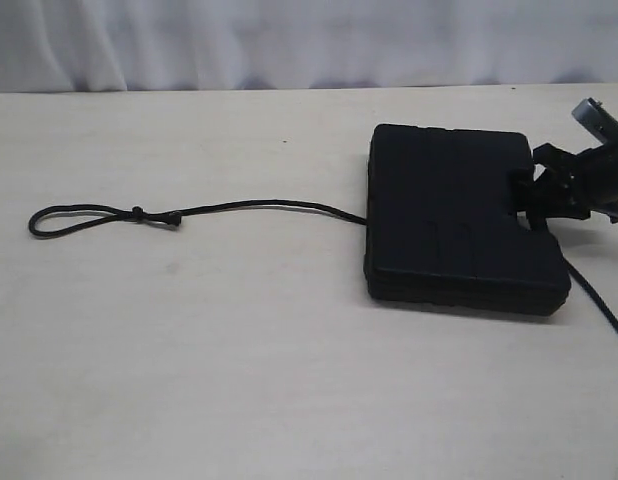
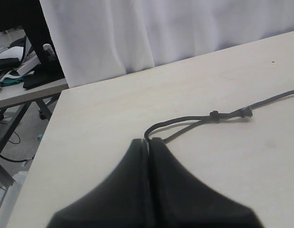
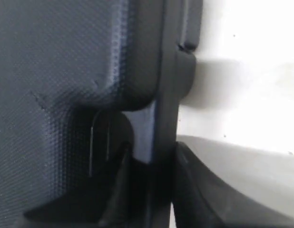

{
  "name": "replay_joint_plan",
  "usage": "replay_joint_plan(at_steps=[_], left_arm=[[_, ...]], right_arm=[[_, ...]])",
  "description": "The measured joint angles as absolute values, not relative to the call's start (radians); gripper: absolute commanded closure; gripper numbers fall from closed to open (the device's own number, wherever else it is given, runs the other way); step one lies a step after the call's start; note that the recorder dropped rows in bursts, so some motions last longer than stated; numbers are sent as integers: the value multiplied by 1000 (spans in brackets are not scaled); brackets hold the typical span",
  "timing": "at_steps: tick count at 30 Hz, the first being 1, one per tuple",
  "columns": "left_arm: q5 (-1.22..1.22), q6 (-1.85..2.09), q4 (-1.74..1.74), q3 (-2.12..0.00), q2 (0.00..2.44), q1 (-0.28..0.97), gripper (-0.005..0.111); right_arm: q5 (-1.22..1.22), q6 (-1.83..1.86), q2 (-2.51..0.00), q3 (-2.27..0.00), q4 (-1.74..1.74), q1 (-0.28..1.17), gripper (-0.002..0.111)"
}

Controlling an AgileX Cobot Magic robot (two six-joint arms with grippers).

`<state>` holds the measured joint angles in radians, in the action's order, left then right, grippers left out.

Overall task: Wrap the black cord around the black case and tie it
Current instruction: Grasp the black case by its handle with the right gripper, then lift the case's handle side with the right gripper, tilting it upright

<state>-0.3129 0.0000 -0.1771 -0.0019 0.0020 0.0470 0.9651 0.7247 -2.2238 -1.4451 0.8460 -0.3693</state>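
Flat rectangular matte black plastic case (image 1: 454,225) lies on the right half of the pale desk (image 1: 239,380), somewhat nearer the far edge than the near one. Handle slot faces right.

Long thin black braided cord (image 1: 249,205) runs left from under the case's left side. Its narrow loop and two small knots lie flat out toward the desk's left edge. A thin black line leaves the case's near right corner, probably the cord's other run; cannot be certain.

Right gripper (image 1: 539,195): at the case's right side, one finger inside the handle slot and one outside, clamped on the rim bar between them.

Left gripper (image 2: 149,142): clenched, fingers pressed together, nothing between them. Its wrist view puts the tips close to the loop, but they are well above it, not touching. It is out of the exterior view.

Risks, as judged:
- The grip sits on a narrow bar at one side. On lifting, the case could swing or slip out.
- The case rests on the cord. Tilting or dragging it could pull the loop away from the left arm.
- Clenched left tips would shove the loop aside unless they part first.
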Motion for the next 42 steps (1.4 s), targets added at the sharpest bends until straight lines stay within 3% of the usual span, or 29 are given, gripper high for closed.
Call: replay_joint_plan(at_steps=[13, 25, 34, 42], left_arm=[[-313, 0, -177, -2, 2, 47, 107], [-313, 0, -177, -2, 2, 47, 107], [-313, 0, -177, -2, 2, 47, 107], [-313, 0, -177, -2, 2, 47, 107]], right_arm=[[1128, 726, -2219, -1518, 914, -369, 104], [1169, 722, -2068, -1520, 964, -356, 104], [1146, 711, -1931, -1520, 948, -240, 104], [1041, 559, -1834, -1522, 700, -62, 104]])
